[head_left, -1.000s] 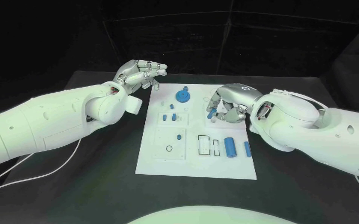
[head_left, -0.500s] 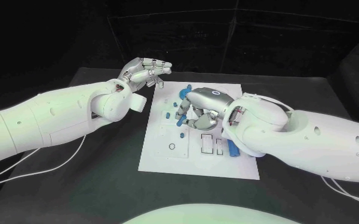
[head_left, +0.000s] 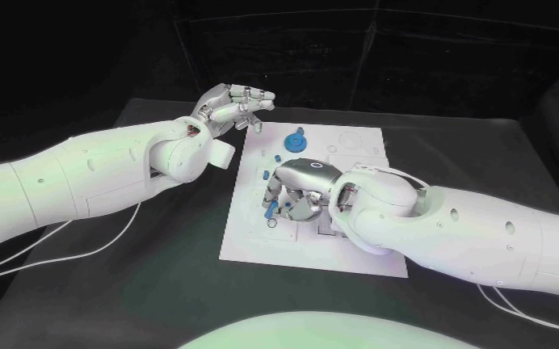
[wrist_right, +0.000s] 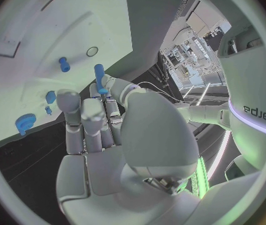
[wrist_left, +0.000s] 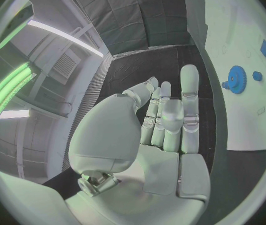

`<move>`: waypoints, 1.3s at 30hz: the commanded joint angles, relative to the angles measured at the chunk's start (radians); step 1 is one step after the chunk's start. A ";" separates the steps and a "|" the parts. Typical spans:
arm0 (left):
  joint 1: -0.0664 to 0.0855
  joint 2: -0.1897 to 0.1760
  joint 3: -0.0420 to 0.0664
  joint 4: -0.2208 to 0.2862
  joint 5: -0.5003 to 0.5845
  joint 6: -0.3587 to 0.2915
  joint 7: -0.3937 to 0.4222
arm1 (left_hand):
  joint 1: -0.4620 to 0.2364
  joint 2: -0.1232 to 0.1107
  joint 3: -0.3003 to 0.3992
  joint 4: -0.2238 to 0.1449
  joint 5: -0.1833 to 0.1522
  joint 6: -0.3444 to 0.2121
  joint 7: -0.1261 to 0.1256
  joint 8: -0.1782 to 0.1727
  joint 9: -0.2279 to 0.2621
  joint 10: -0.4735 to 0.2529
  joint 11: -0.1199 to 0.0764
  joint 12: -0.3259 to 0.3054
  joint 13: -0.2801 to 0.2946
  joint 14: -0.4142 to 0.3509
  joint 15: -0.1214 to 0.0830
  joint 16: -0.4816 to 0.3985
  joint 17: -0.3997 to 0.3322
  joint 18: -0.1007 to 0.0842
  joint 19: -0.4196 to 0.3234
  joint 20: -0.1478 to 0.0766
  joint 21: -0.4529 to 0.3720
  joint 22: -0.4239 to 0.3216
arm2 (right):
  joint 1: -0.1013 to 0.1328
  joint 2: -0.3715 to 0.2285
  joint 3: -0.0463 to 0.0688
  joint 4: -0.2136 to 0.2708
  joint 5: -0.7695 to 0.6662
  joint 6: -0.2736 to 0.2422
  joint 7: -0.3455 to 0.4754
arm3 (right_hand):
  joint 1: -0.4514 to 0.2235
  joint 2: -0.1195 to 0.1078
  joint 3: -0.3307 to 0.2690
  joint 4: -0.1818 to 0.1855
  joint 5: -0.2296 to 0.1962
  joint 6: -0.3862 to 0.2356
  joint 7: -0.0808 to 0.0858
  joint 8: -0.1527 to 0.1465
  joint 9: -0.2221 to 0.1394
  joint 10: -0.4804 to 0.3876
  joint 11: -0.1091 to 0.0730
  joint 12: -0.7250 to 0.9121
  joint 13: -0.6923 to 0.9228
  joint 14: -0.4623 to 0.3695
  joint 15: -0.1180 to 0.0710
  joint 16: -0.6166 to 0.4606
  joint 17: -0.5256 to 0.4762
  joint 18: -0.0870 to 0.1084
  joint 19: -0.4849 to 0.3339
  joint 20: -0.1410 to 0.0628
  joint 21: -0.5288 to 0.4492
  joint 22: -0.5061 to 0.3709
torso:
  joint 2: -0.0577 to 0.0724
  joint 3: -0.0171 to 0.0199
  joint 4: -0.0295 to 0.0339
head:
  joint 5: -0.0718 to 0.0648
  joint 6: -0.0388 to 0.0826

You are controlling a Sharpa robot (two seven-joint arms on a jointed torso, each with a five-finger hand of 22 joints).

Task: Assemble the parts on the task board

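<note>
My silver left hand rises before the lens, fingers held close together and empty, my thumb stretched forward alongside them. Beyond my fingertips lies the white task board, carrying a blue toothed gear, a small blue peg just beside it, and what may be another blue part.

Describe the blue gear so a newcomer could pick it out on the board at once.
Start at the white task board in the middle of the black table and go to its far end, beyond the right hand. The blue gear sits there, near the raised left hand. It is the one wide, round, toothed piece; the other blue parts are small pegs and larger cylinders.
</note>
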 commanded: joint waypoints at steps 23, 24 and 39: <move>0.001 0.002 0.000 0.000 0.001 0.012 0.006 | -0.002 0.007 -0.005 -0.001 0.001 -0.004 0.004 0.003 -0.001 -0.009 -0.002 0.003 0.001 -0.005 -0.001 -0.006 -0.001 0.013 -0.007 0.000 -0.002 -0.001 | -0.017 0.026 -0.007 -0.048 -0.044 0.088 0.004 | -0.008 -0.007 0.005 -0.002 0.008 0.001 0.004 -0.006 -0.001 0.041 -0.037 0.005 -0.001 0.007 0.002 0.007 0.001 -0.012 0.001 -0.002 0.006 0.002 | -0.001 0.0006 0.0001 | 0.007 -0.011; 0.001 0.002 0.000 0.000 0.001 0.012 0.006 | -0.002 0.007 -0.005 -0.001 0.001 -0.004 0.004 0.003 -0.001 -0.009 -0.002 0.003 0.001 -0.005 -0.001 -0.006 -0.001 0.013 -0.007 0.000 -0.002 -0.001 | -0.017 0.026 -0.008 -0.049 -0.046 0.089 0.003 | -0.008 -0.007 0.005 -0.002 0.008 0.001 0.004 -0.006 -0.001 0.041 -0.037 0.005 -0.001 0.007 0.002 0.007 0.001 -0.012 0.001 -0.002 0.006 0.002 | -0.001 0.0003 -0.0003 | 0.007 -0.011; 0.001 0.003 0.000 -0.002 0.001 0.013 0.005 | -0.002 0.007 -0.005 -0.001 0.001 -0.004 0.004 0.003 -0.001 -0.009 -0.002 0.003 0.001 -0.005 -0.001 -0.006 -0.001 0.013 -0.007 0.000 -0.002 -0.001 | -0.020 0.036 -0.010 -0.046 -0.108 0.083 -0.025 | -0.015 -0.009 0.004 -0.004 0.007 0.000 0.004 -0.007 -0.001 0.040 -0.037 0.002 -0.001 0.007 0.002 0.008 0.001 -0.012 -0.002 -0.001 0.006 0.002 | -0.001 -0.0002 -0.0003 | 0.006 -0.012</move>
